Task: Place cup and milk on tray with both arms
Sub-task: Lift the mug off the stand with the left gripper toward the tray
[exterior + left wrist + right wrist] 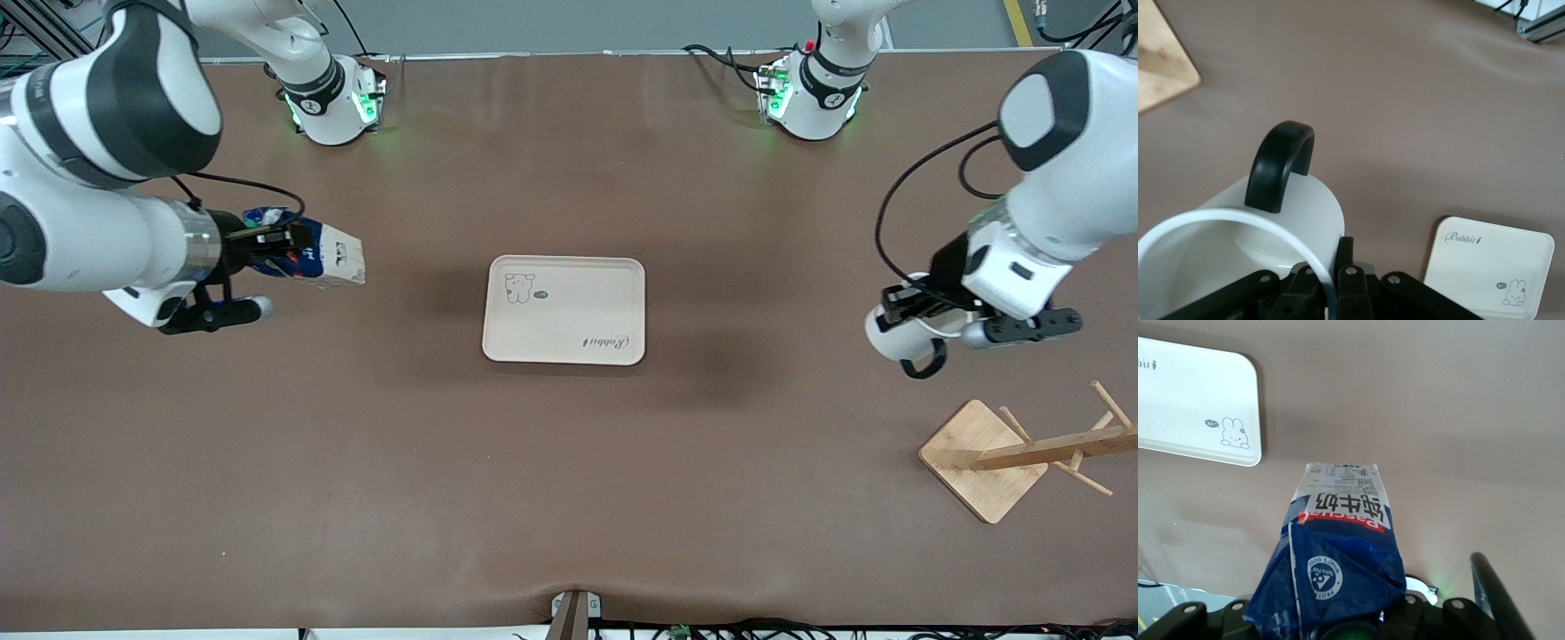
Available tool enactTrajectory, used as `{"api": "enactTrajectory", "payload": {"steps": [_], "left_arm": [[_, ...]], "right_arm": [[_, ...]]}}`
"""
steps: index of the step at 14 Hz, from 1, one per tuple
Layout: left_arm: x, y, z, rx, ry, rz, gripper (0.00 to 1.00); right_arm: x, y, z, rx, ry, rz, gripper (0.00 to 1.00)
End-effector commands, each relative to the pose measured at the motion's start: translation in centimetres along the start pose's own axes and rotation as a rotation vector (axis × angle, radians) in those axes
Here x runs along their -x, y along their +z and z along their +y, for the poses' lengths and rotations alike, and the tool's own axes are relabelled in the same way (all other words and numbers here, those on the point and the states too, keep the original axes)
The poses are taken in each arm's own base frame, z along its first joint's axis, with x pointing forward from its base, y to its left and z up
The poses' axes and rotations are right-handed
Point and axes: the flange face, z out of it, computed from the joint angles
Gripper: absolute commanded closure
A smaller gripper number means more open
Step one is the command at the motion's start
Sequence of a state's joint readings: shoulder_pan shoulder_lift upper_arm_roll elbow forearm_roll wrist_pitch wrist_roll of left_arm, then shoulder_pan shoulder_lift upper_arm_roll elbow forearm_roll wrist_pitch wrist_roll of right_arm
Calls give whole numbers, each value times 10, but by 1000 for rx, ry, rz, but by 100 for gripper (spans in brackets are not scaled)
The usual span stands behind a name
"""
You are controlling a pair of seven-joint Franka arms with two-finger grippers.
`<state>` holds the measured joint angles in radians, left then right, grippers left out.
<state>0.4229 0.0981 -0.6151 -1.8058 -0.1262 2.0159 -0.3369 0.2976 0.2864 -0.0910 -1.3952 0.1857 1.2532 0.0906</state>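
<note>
Both pickups look done; both placements remain. The right pincer (283, 242), clamped on the small blue-and-white milk carton (316, 256), holds it tipped in the air over the brown table (569, 498) toward the right arm's end. The left pincer (905, 300) is clamped on the rim of the white round mug with a black handle (1251, 227), held over the table near the wooden rack (1013, 458). The cream-white flat rectangular tray with a rabbit drawing (565, 309) lies bare at the table's middle, well apart from both. Each arm must carry its load there.
</note>
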Motion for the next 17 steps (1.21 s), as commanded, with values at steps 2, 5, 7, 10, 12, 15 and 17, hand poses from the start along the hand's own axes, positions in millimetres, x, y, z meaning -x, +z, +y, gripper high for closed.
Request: {"api": "enactTrajectory", "payload": {"steps": [2,5,7,10,12,15,17], "left_arm": [[15,26,59,-58,-36,-25,100],[39,61,110,-67,-139,-78,100],[55,86,142,-71,-198,-119,100],[82,129,182,-136,-255,-121,100],[101,158,202,-163,-318,-128,100],[122,200,231,-145,-397,-80,100],[134,237,242,-156,-475,-47,100]], "right_arm": [[8,-1,-40,49,40,11,100],[8,2,-53,58,76,13,100],[6,0,-44,56,81,25,100],[3,-3,-44,45,85,48,100],[1,-5,-57,30,72,90,100],[-1,-4,-58,17,71,89,100],[-1,-3,-60,12,68,88,100]]}}
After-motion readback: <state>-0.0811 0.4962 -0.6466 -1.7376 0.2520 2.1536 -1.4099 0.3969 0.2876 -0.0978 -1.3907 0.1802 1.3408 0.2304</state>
